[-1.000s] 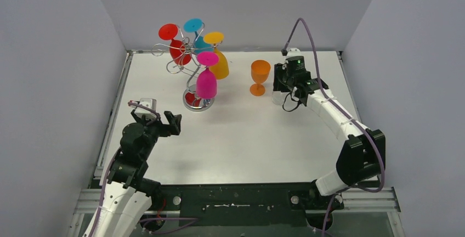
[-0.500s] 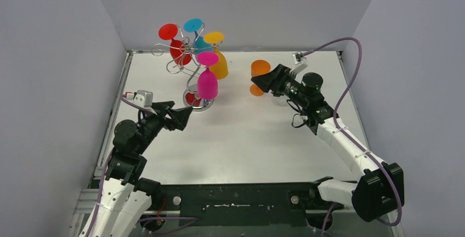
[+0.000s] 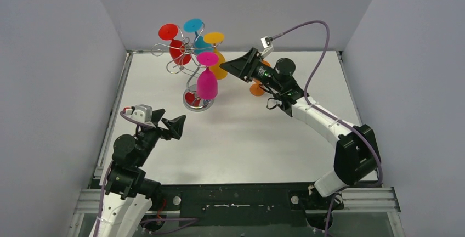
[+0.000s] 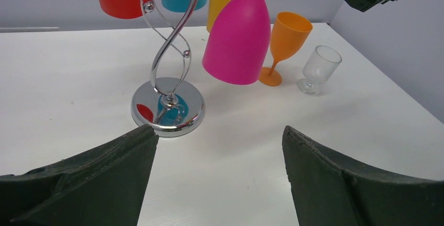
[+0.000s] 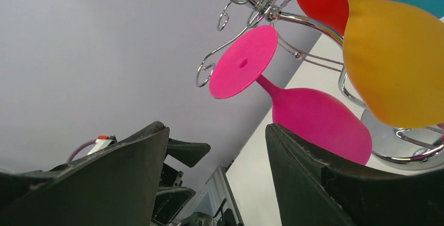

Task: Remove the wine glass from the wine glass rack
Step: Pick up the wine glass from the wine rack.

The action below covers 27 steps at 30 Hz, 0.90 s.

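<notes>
Right gripper (image 3: 229, 65) is up high, jaws spread wide with nothing between them, hanging just beside the yellow glass (image 3: 219, 72) and pointing at the rack's top. Its wrist view has the pink glass (image 5: 319, 121) upside down dead ahead, foot caught in a curled wire arm. Left gripper (image 3: 171, 123) sits high over the table (image 3: 247, 138), also wide open and empty. It faces the wine glass rack (image 3: 196, 101), near its shiny round base but apart from it. The rack stands at the table's far left, carrying a red glass (image 3: 178, 51), a blue glass (image 3: 192, 25), the yellow and the pink, all inverted. To its right an orange glass (image 4: 285, 32) and a clear glass (image 4: 318, 66) stand upright on the table.
</notes>
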### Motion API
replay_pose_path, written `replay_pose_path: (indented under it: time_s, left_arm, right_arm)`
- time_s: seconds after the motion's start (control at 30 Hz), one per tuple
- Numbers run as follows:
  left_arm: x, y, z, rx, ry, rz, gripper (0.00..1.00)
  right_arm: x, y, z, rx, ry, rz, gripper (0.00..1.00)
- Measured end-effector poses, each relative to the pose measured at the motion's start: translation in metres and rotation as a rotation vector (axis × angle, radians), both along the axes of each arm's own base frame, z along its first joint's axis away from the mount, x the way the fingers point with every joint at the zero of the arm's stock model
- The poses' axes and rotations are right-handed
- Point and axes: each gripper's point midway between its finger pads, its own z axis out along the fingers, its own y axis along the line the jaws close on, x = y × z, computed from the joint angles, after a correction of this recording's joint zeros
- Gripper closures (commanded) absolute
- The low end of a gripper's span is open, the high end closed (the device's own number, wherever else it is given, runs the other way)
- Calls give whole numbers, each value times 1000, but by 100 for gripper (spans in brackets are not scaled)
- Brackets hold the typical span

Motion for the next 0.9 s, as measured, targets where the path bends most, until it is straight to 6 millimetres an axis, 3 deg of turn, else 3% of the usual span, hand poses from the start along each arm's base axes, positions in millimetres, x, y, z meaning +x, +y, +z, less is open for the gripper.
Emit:
replay_pose_path:
  time_s: [0.33, 0.47, 0.9]
  left_arm:
    - [4, 12, -10, 45, 12, 61, 12]
    - [4, 11, -13, 49, 24, 61, 12]
    - [6, 12, -17, 54, 40, 65, 13]
  right_arm:
    - [36, 27, -16, 28, 79, 10, 41]
    - [45, 34, -15, 46, 86, 17, 49]
    - [43, 42, -6, 96, 103, 62, 67]
